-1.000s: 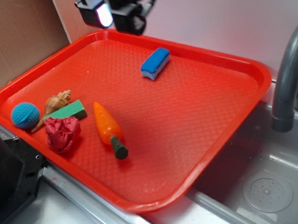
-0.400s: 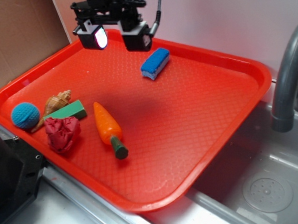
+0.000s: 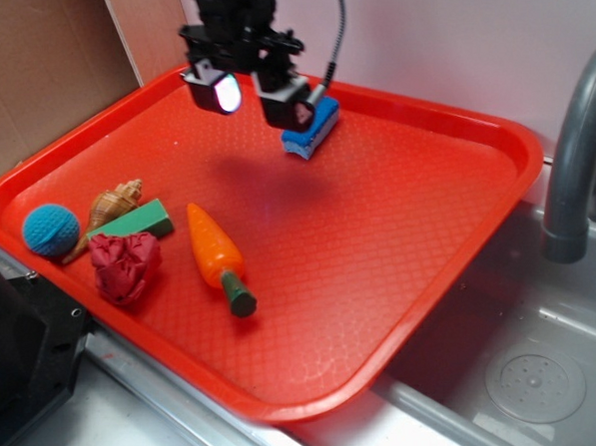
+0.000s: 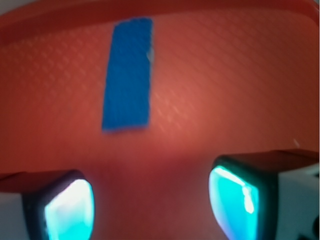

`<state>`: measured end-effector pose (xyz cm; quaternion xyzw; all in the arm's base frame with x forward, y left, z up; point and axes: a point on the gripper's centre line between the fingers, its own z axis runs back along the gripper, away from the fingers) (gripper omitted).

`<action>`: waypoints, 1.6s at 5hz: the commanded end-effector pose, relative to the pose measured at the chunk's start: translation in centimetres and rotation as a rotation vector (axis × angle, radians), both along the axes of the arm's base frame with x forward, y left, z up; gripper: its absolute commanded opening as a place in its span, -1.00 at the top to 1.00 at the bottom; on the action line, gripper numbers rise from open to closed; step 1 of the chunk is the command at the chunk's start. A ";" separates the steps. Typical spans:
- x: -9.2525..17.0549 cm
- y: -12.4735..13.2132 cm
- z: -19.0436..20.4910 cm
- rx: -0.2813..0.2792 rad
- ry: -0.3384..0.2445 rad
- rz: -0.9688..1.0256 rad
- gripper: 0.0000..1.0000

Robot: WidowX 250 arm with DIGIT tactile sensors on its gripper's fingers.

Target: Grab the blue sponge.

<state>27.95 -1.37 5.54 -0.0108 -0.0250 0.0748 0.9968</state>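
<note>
Approach only, nothing grasped: gripper [image 3: 254,93] hovering with jaws spread wide and empty, blue sponge [image 3: 311,129] just beyond at 2 o'clock (12 o'clock in the wrist view), flat on the red tray [image 3: 400,268]. Descent and closing left. Sink [image 3: 531,371] at 4 o'clock.

Bright even light; wrist view blurred, glowing tool [image 4: 150,202] pads
</note>
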 end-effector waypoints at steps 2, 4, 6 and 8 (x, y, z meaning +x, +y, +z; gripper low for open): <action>2.3 0.3 -0.8 -0.024 -0.039 0.031 -1.00; 1.7 0.0 0.5 -0.046 -0.011 0.002 1.00; -4.6 -3.4 8.0 0.022 0.013 -0.063 1.00; -6.3 -3.2 10.7 0.079 0.031 -0.054 1.00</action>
